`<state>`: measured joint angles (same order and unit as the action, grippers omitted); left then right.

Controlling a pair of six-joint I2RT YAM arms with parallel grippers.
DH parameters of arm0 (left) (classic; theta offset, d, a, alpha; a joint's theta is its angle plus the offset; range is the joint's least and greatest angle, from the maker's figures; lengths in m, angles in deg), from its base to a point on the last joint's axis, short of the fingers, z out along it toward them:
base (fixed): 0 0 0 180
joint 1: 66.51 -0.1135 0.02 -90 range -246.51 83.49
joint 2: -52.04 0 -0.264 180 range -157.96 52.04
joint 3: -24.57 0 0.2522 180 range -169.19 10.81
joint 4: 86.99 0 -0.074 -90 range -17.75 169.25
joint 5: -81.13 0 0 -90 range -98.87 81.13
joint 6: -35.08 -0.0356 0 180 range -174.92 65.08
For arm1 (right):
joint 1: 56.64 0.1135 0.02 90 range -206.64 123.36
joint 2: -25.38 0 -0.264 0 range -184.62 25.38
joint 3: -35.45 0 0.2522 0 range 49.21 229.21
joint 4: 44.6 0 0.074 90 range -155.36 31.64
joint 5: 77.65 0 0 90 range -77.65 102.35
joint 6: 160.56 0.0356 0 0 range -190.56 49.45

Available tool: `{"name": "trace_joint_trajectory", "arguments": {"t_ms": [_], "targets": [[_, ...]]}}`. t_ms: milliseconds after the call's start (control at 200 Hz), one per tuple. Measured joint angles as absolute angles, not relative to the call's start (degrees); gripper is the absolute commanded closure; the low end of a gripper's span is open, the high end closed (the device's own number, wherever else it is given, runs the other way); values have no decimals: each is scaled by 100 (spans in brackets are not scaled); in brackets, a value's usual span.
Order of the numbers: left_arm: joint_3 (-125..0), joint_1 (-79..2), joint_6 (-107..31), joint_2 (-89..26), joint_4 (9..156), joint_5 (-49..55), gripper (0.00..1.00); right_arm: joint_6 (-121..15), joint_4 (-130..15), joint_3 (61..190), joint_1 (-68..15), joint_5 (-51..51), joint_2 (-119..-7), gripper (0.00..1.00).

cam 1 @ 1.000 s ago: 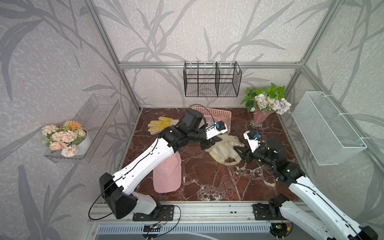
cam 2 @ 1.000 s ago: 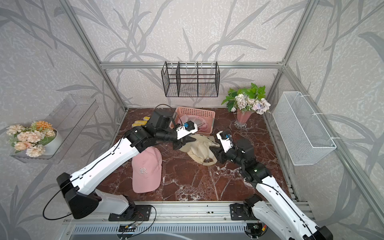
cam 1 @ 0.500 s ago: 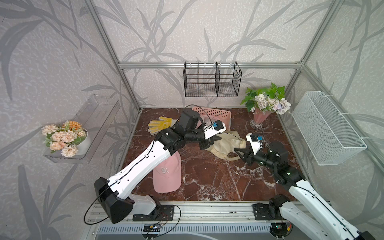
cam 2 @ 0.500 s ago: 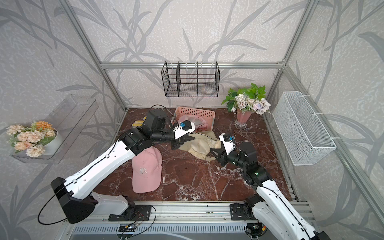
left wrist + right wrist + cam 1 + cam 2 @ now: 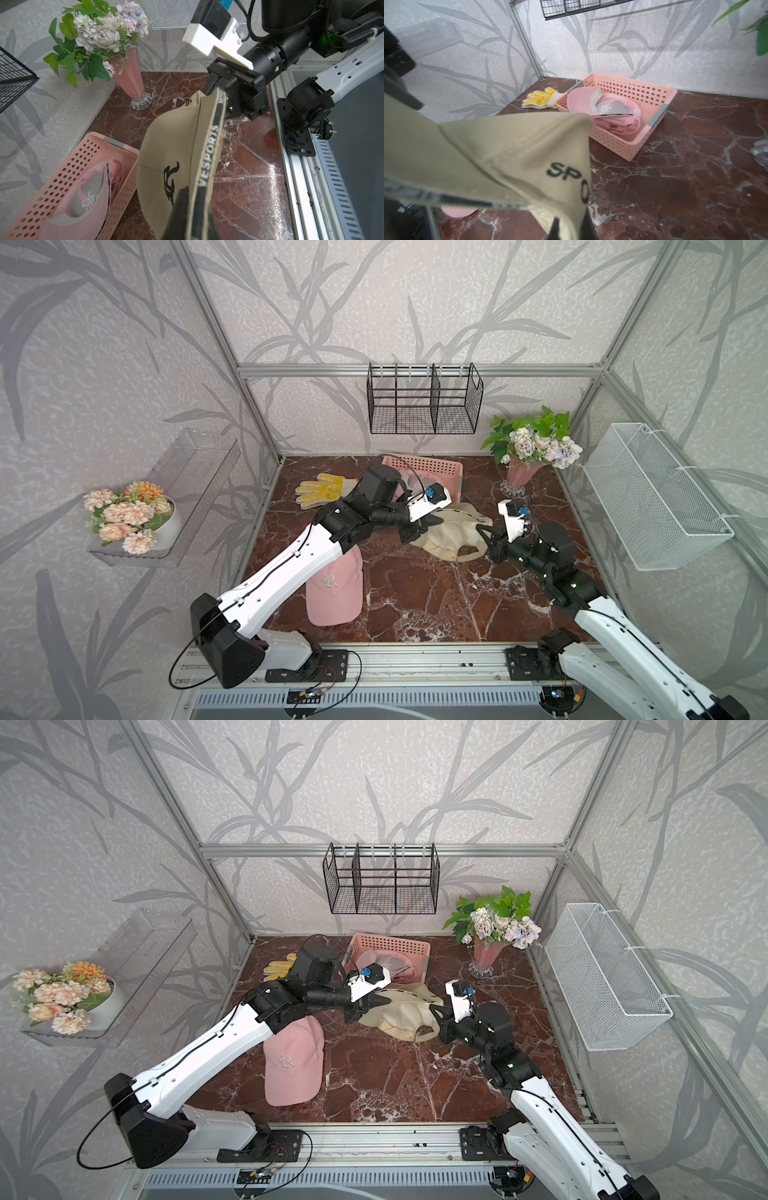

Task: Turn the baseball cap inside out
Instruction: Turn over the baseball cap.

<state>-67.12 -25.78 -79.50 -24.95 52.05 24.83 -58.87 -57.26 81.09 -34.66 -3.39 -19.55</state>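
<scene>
Two robot arms stretch a beige baseball cap [image 5: 446,531] between them near the back of the marble tabletop [image 5: 415,597], just in front of a pink basket [image 5: 451,467]. The left gripper [image 5: 415,529] is clamped tight on the cap's rim. Its wrist view shows the dark fingers [image 5: 180,200] pinching the edge beside the black sweatband lettering, close to the embroidered logo. The right gripper [image 5: 485,533] is closed on the opposite edge, and its own wrist view shows beige fabric running down between its jaws [image 5: 571,226]. In both top views the cap hangs crumpled between the two tools with its open underside partly upward. It appears to sag toward the stone, though whether its lowest fold touches cannot be told from above.

A pink cap [image 5: 334,589] lies crown up on the tabletop, partly under the left arm and well apart from the beige one. A second pink cap [image 5: 612,112] sits inside the basket. Yellow gloves [image 5: 322,491] lie beside the basket, and a vase of flowers [image 5: 524,479] stands in the far corner on the right arm's side.
</scene>
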Motion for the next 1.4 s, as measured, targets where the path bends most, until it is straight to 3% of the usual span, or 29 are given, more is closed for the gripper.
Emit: {"name": "trace_joint_trajectory", "arguments": {"t_ms": [695, 1135, 1195, 1320, 1400], "targets": [[-6390, -2580, -6407, -2399, 5885, 2142, 100, -5424, -6119, 8277, -2917, 1907, -2571, 86], [-6277, -2606, -5909, -2191, 6130, 2024, 100, -5079, -6541, 8312, -2915, 2412, -2838, 90], [-6207, -2606, -5802, -2191, 6217, 1969, 100, -5065, -6596, 8323, -2915, 2415, -2857, 85], [-6089, -2613, -5524, -2191, 6418, 1899, 100, -5166, -6696, 8318, -2922, 2301, -2765, 52], [-6056, -2626, -5325, -2191, 6593, 1801, 100, -5385, -6677, 8299, -2922, 2181, -2529, 42]]}}
